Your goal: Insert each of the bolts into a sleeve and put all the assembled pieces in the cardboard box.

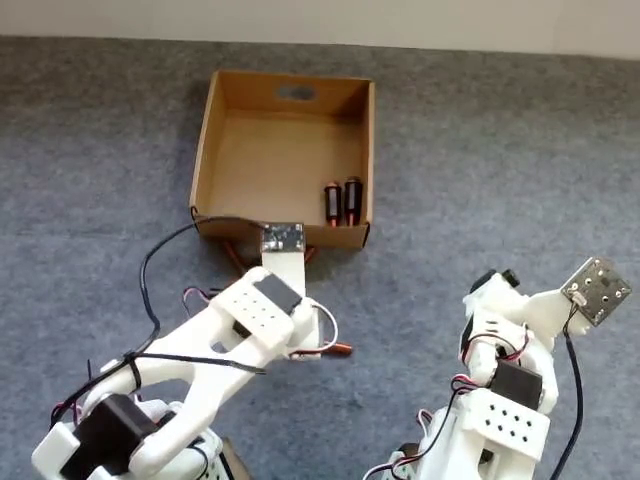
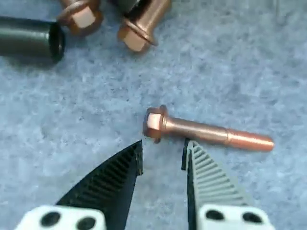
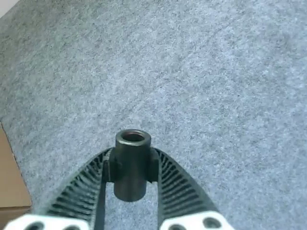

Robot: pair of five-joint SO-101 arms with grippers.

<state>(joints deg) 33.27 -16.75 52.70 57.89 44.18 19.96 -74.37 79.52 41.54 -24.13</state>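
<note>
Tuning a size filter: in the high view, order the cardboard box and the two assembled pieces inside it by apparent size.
1. cardboard box, by far the largest.
2. wall-side assembled piece and inner assembled piece: they look alike, so unranked.

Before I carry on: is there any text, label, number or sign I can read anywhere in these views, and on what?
No readable text in any view.
On the cardboard box: plain walls, no print.
On the bolt lying on the carpet: no stamp visible on its head.
On the sleeve held in the right gripper: no marking visible.
On the circuit boards at the arms' wrists: any markings are too small to read.
</note>
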